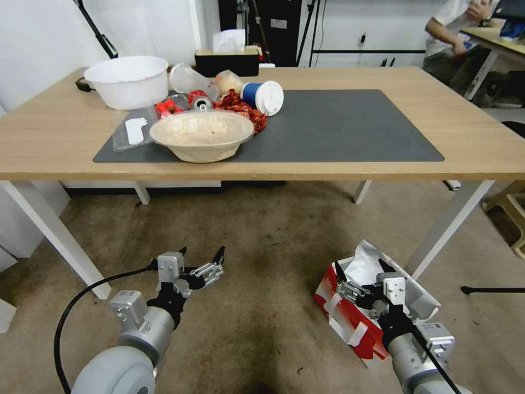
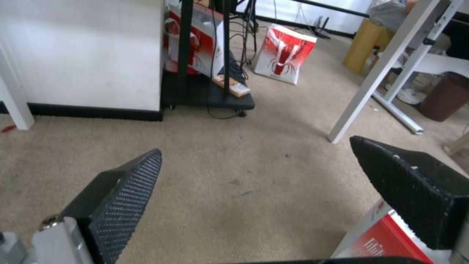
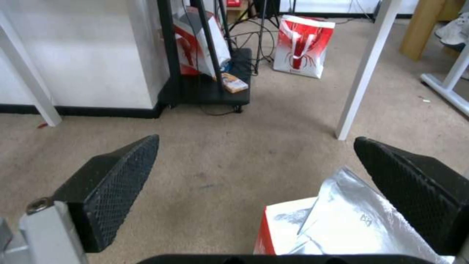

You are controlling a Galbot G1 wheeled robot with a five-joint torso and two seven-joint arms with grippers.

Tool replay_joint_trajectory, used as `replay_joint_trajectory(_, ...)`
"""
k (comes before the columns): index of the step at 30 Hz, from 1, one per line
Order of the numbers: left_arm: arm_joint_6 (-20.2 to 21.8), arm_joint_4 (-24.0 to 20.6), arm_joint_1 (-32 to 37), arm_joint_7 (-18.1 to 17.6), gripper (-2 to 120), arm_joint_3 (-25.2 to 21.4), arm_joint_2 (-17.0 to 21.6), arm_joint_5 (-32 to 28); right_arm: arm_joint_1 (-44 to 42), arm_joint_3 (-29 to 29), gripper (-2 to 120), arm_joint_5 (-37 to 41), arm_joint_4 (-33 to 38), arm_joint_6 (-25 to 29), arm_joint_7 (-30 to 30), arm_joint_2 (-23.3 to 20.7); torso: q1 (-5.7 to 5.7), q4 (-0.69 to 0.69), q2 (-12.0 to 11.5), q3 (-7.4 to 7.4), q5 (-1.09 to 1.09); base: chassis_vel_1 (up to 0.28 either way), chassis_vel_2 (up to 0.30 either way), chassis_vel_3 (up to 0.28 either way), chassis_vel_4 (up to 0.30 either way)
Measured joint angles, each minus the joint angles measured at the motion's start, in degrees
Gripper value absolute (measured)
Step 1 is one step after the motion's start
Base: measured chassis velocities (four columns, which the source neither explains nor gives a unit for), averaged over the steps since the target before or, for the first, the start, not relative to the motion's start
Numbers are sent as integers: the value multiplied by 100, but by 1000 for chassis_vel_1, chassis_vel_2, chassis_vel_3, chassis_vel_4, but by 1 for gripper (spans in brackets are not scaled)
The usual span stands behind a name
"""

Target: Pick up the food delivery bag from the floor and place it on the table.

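Note:
The food delivery bag (image 1: 350, 314) stands on the floor (image 1: 262, 230) at the lower right, beside a white table leg; it has red and white sides and its silver foil top is open. My right gripper (image 1: 361, 268) hovers open just above its foil mouth. In the right wrist view the foil and a red corner of the bag (image 3: 337, 220) lie under the open right gripper (image 3: 257, 138). My left gripper (image 1: 201, 253) hangs open over bare carpet, left of the bag. The left wrist view catches a corner of the bag (image 2: 386, 242) beyond the open left gripper (image 2: 255, 145). The table (image 1: 54, 131) stands ahead.
On the table's dark mat (image 1: 339, 126), the left half holds a beige bowl (image 1: 201, 135), a white basin (image 1: 128, 81), a blue cup and food litter. A white table leg stands right of the bag. Another red and white bag (image 3: 303, 46) and a black stand (image 3: 205, 84) sit farther back.

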Motion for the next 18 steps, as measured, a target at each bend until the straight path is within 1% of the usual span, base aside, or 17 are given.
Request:
replay_joint_trajectory(3,-1,-2,5,5,97,-1,-2,2,-1,0,100,-3,1,1,-2,0,-25,0,-63,-38,0,0,0,0,0)
replay_joint_trajectory(6,-3,-9,17,12,97,-2,-6,15,-1,0,100,-6,1,3,-5,0,-53,0,-159,-107,0,0,0,0,0)
replay_joint_trajectory(16,-8,-20,27,18,97,-11,-5,22,-3,0,100,-10,2,7,-9,-3,-114,0,-356,-243,0,0,0,0,0)
replay_joint_trajectory(18,-9,-21,27,19,97,-13,-5,25,-3,3,100,-10,2,7,-11,-8,-132,0,-426,-297,0,0,0,0,0)
